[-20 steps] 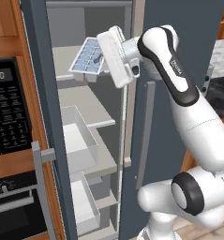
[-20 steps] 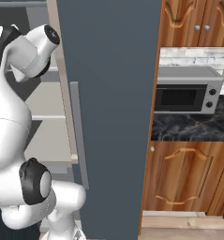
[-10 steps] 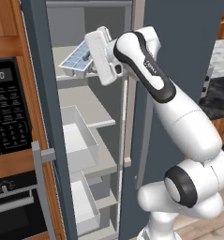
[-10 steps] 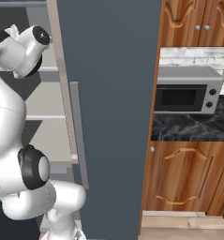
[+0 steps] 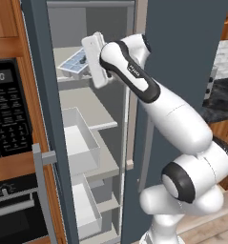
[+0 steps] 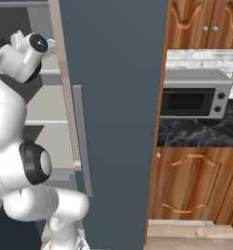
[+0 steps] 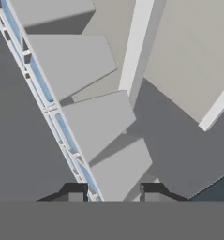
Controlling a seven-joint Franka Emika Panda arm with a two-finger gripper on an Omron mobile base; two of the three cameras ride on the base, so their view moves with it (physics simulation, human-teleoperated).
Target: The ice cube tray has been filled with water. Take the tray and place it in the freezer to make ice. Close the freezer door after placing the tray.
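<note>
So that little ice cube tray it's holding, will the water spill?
Probably some risk: the ice cube tray is tilted over the freezer shelf, and its water sits in open cells. It looks stiff, not sagging, in the gripper.

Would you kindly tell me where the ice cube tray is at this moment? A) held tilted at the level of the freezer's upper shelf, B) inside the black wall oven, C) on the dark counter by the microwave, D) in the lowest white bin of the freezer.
A: the ice cube tray sits tilted in the gripper over the upper shelf of the open freezer.
</note>
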